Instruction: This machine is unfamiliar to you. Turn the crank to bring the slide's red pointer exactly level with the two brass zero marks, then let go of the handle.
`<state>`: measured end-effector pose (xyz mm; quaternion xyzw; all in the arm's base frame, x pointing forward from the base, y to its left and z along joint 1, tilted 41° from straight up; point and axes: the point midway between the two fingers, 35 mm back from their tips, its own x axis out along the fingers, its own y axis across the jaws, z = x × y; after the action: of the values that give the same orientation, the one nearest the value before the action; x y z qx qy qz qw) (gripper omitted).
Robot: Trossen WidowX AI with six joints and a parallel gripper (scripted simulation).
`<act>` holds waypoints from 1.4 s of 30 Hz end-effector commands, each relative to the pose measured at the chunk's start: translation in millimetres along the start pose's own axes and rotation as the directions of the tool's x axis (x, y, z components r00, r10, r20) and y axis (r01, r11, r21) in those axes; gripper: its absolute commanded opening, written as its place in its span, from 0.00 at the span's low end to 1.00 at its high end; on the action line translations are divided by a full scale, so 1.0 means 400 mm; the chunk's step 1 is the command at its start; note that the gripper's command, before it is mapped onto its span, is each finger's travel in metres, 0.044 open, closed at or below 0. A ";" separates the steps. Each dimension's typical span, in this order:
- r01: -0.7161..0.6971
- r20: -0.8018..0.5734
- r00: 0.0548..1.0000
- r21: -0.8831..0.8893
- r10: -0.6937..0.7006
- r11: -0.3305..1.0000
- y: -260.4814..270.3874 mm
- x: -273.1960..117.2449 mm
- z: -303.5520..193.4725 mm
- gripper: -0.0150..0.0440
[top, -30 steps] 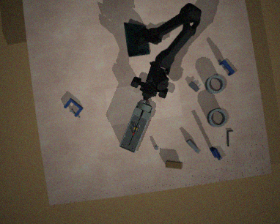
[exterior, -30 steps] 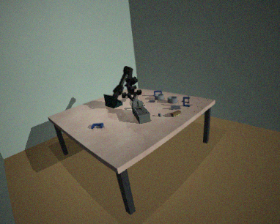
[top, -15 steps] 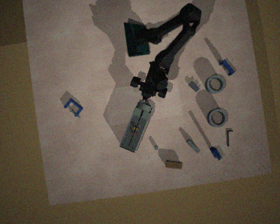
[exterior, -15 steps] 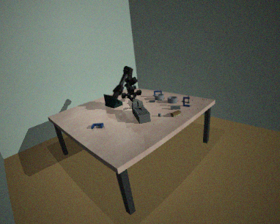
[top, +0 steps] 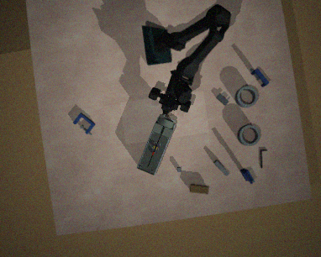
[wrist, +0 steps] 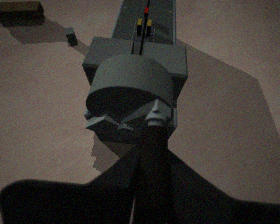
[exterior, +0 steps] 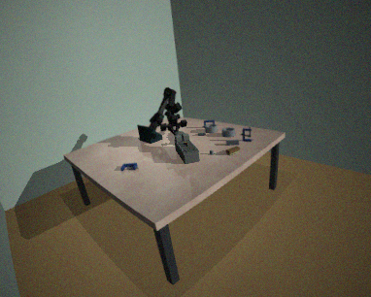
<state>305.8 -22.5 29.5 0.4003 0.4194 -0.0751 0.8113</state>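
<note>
Plainly, gripper (top: 167, 112) (exterior: 176, 132) (wrist: 149, 150) clamped on crank handle (wrist: 156, 114)

Table (top: 94, 185) (exterior: 148, 189) extends beyond the machine (top: 148, 161) (exterior: 187, 154) (wrist: 136, 65); gold block (top: 199, 189) (exterior: 233, 150) (wrist: 17, 12) stands apart from its outer end. Red pointer (top: 153, 154) (wrist: 146, 10) sits past the machine's brass marks (top: 155, 147) (wrist: 149, 27); fingertips look too dark to make out.

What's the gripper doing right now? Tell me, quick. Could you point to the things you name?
Gripper (top: 165, 112) (wrist: 149, 150): closed on the crank handle (wrist: 156, 114), at the end of the grey machine (top: 145, 167) (exterior: 190, 157) (wrist: 163, 55).
</note>
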 end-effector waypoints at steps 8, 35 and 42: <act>0.021 -0.009 1.000 0.005 -0.021 1.000 -0.022 0.017 -0.017 0.25; 0.020 -0.010 1.000 0.006 -0.020 1.000 -0.015 0.069 -0.070 0.25; 0.019 -0.010 1.000 0.007 -0.019 1.000 0.003 0.082 -0.082 0.25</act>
<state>304.9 2.0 -2.3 0.3994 0.4244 -0.0851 0.8082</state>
